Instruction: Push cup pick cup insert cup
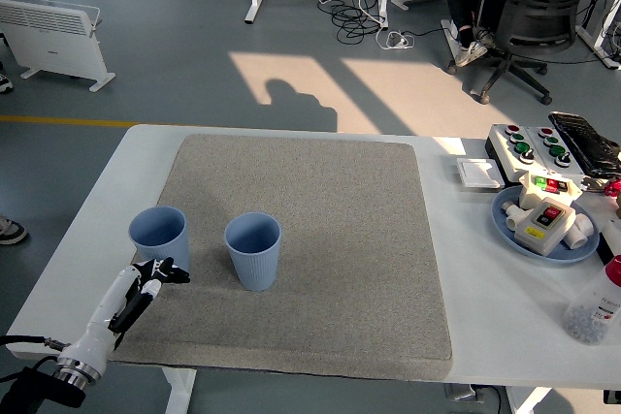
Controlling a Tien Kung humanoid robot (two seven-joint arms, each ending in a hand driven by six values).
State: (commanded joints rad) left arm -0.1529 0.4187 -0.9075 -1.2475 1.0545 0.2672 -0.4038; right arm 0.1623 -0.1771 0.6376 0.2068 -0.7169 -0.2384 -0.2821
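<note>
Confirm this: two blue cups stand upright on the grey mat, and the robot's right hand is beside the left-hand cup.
Wrong hand. The head view shows the left hand reaching in from the lower left, next to the left-hand cup. The right hand is out of view. Both blue cups, including the other cup, do stand upright on the grey mat.

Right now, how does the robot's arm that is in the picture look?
Only the left arm shows. Its forearm has a white cover with a black strip along it. The left hand is small, with thin black fingers and some white parts. Near the lower end sits a silver metal ring, and a thin black cable leaves it.
</note>
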